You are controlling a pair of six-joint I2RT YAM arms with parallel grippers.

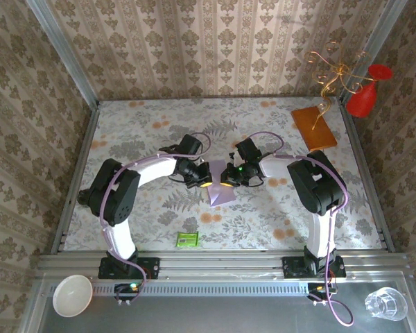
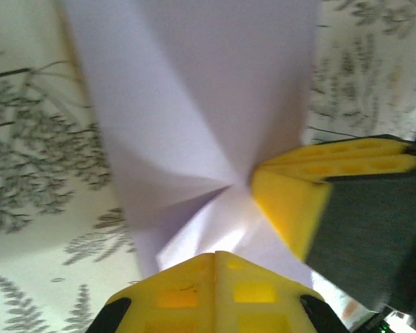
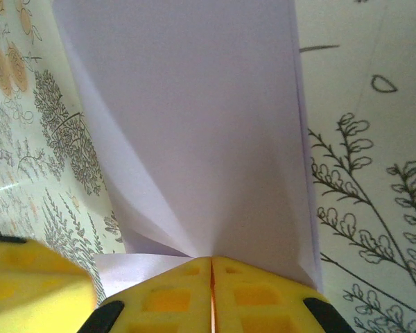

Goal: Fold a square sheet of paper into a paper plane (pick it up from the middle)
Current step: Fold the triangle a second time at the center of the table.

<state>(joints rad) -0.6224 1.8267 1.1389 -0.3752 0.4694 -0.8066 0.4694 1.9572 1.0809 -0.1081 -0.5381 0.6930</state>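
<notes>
Overhead looks down; wrist cameras (blurry, seemingly close) share the paper (image 2: 194,104).

On my top view the square sheet of paper (image 1: 220,186) is near the table's middle. It is pale lavender, plain, and already folded into a narrow strip running roughly 12 to 6 o'clock and widening toward 6. The left gripper (image 1: 204,182) pinches it from 9 o'clock and the right gripper (image 1: 226,182) from 3. On my left wrist feed the sheet (image 2: 194,104) shows creases fanning from one point. On the right wrist feed it (image 3: 208,125) is smooth, with layered folds toward 8 o'clock.
</notes>
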